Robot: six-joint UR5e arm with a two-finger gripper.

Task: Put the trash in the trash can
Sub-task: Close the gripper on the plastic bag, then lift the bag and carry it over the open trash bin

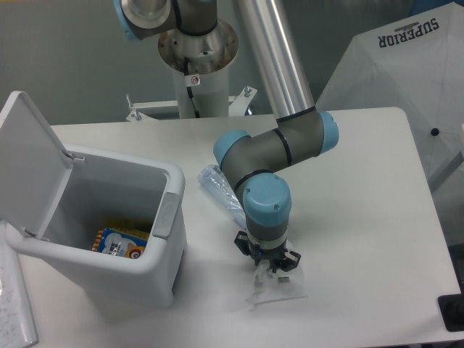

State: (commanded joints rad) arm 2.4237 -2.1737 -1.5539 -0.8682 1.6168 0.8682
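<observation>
Gripper (pixel 267 270) position: lowered onto the near-right area of the table (pixel 362 217), with the fingertips down at the upper edge of the clear plastic wrapper (pixel 275 288). The wrist housing hides the finger gap, so the opening width cannot be read, nor can it be confirmed whether the wrapper is clamped. The fingers appear to meet the film.

Wrapper position: flat on the table, directly beneath the tool and extending slightly toward the camera and to the right. Its upper edge looks lifted or bunched at the fingers.

Bottle (pixel 220 190) position: lying on its side, just behind and to the left of the tool. Its long axis runs diagonally from upper left toward the gripper, and its lower end is hidden behind the wrist.

Trash can (pixel 156 264) position: to the left of the gripper, well apart from the wrapper, with the lid (pixel 25 163) hinged fully open and standing up at the far left. A blue-and-yellow printed packet (pixel 119 241) lies at the bottom.

Governing relation: the open mouth of the bin lies to the left of the wrapper and above table level. In all likelihood, the coming move calls for a lift clear of the rim, followed by leftward travel.

Arm pose: the forearm descends from the base at the rear, the wrist joints fold tightly, and the tool axis points straight down.
</observation>
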